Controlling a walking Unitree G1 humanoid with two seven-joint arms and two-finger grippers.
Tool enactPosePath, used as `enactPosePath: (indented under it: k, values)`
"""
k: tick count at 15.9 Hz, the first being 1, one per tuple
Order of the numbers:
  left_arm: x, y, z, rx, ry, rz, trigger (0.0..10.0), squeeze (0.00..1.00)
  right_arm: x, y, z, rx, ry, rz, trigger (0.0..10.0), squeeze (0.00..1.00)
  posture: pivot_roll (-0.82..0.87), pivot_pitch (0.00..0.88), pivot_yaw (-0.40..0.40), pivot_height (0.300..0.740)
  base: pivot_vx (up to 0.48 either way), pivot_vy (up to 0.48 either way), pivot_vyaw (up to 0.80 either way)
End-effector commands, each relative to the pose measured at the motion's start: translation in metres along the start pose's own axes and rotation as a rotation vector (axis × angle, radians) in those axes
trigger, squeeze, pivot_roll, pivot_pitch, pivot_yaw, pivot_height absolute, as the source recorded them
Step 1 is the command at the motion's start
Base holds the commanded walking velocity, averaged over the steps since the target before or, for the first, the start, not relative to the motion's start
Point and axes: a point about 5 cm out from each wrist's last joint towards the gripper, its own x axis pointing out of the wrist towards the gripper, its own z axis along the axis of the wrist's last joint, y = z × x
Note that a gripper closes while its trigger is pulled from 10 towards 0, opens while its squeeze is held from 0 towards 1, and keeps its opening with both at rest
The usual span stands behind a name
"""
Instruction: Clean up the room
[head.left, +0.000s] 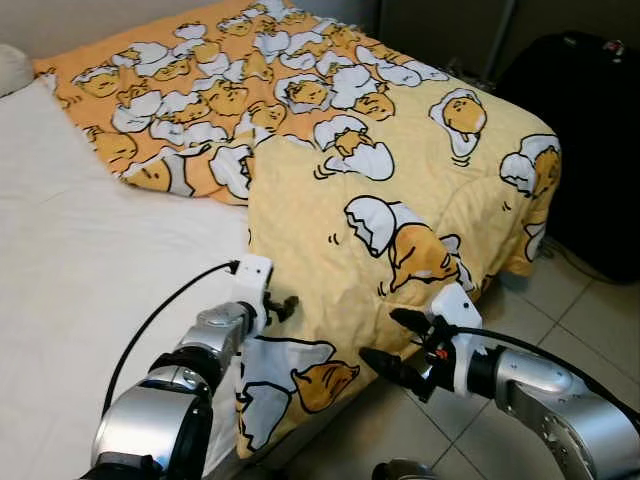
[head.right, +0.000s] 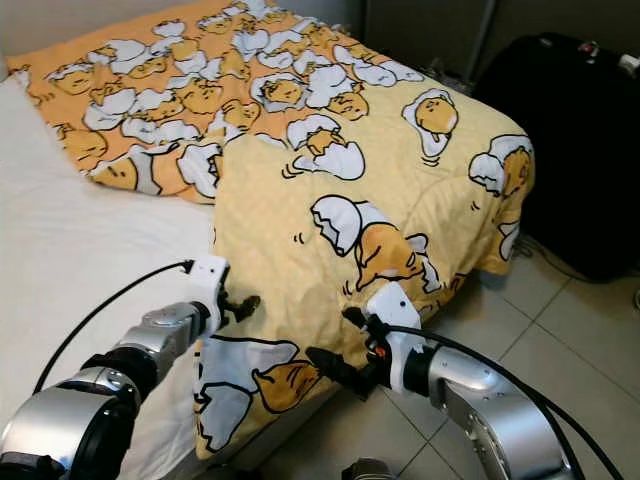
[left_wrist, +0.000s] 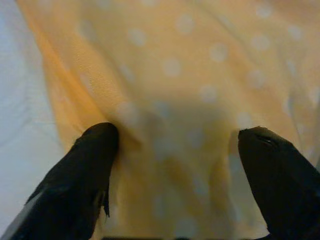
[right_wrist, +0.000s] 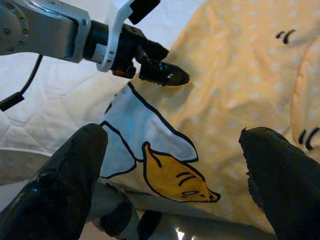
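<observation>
The bed (head.left: 70, 260) is far from made, as I judge it: the yellow egg-print duvet (head.left: 400, 200) lies bunched over its far and right-hand part with one corner drooping off the near edge toward the tiled floor (head.left: 590, 310), leaving the white sheet bare, so spreading and squaring it remains. The left gripper (head.left: 283, 303) presses into the duvet's near edge with fingers spread and nothing clamped, while the right gripper (head.left: 397, 343), also splayed and empty, hovers just beside the hanging corner. No brand, label or readable writing shows anywhere, not even on the black suitcase (head.left: 580, 140) by the bed.
</observation>
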Motion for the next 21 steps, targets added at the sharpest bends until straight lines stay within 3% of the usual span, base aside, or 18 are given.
enactPosePath:
  k: [1, 2, 21]
  values:
    - [-0.0015, 0.0031, -0.0089, 0.015, 0.036, 0.015, 4.0, 0.0, -0.0024, 0.0033, 0.0032, -0.005, -0.008, 0.004, 10.0, 0.0, -0.37, 0.132, 0.102, 0.74, 0.0, 0.0, 0.0]
    - [-0.0021, 0.0044, -0.0097, -0.021, 0.03, 0.012, 0.0, 0.0, -0.0035, 0.0043, 0.004, -0.001, -0.01, 0.007, 10.0, 0.0, -0.37, 0.123, 0.101, 0.74, 0.0, 0.0, 0.0]
    - [-0.0047, 0.012, -0.0146, -0.059, 0.066, 0.045, 0.0, 0.0, 0.0008, 0.0006, 0.0091, -0.012, -0.016, 0.016, 10.0, 0.0, -0.37, 0.109, 0.085, 0.74, 0.0, 0.0, 0.0]
